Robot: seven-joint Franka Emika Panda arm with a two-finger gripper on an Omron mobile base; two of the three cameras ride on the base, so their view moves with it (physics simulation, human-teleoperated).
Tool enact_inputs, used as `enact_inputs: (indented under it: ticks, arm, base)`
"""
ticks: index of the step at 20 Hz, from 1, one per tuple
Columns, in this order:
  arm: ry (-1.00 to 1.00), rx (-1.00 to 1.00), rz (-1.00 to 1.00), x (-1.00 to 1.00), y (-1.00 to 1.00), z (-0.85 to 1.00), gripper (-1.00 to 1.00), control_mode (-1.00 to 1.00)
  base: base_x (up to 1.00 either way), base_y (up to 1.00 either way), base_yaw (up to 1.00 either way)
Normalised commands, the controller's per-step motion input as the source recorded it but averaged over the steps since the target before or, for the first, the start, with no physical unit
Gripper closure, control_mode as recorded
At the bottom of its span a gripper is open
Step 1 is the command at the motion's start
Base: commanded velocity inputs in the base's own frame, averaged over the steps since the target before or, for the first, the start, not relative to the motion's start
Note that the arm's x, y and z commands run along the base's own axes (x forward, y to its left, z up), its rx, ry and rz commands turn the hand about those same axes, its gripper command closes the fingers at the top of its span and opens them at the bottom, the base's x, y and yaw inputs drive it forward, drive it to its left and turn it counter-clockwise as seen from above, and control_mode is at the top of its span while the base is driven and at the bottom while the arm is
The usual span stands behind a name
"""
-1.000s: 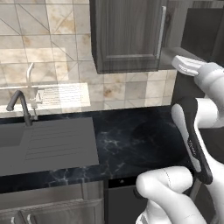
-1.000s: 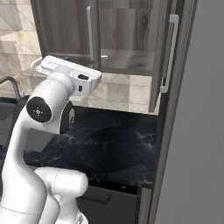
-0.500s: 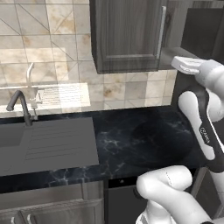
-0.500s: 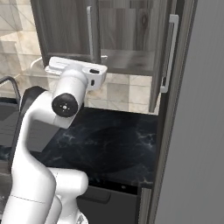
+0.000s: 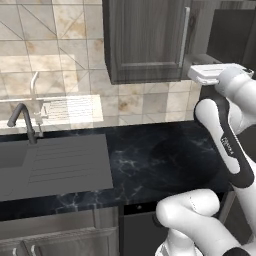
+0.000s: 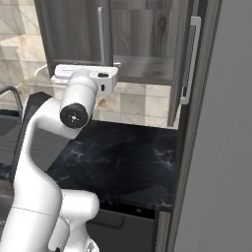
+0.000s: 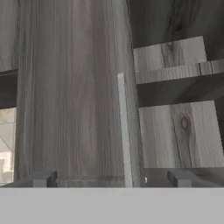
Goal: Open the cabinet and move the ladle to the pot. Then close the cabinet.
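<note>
Black marbled counter (image 5: 165, 160) runs under a tiled wall, with a grey sink (image 5: 50, 165) and its dark tap (image 5: 22, 120) at the left. Above it hangs the cabinet (image 5: 145, 40): its left door (image 6: 74, 32) is shut, its right door (image 6: 184, 59) swung out, showing the shelf (image 7: 175, 65) inside. Raised to the cabinet's lower edge, the gripper (image 7: 111, 178) faces the left door's silver bar handle (image 7: 124, 131), its fingers (image 7: 41, 179) spread wide on either side of the handle's end and holding nothing

Glossy white rounded arm segments, dark grey joint bands and caps, boxy white hand (image 6: 86, 75).
</note>
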Motion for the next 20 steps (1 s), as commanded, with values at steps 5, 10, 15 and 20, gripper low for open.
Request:
enact_inputs:
  ticks: [5,10,15,20]
  arm:
    - [-0.02,-0.02,0.00,0.33,0.16,0.00,-1.00,-1.00]
    - [-0.01,-0.02,0.00,0.49,0.06,0.00,-1.00,-1.00]
    - [-0.03,-0.03,0.00,0.49,0.00,0.00,-1.00,-1.00]
    - [-0.07,-0.02,0.00,0.39,0.00,0.00,-1.00,-1.00]
  base:
    - [0.00,0.00,0.00]
    - [0.00,0.00,0.00]
    - [0.00,0.00,0.00]
    - [0.00,0.00,0.00]
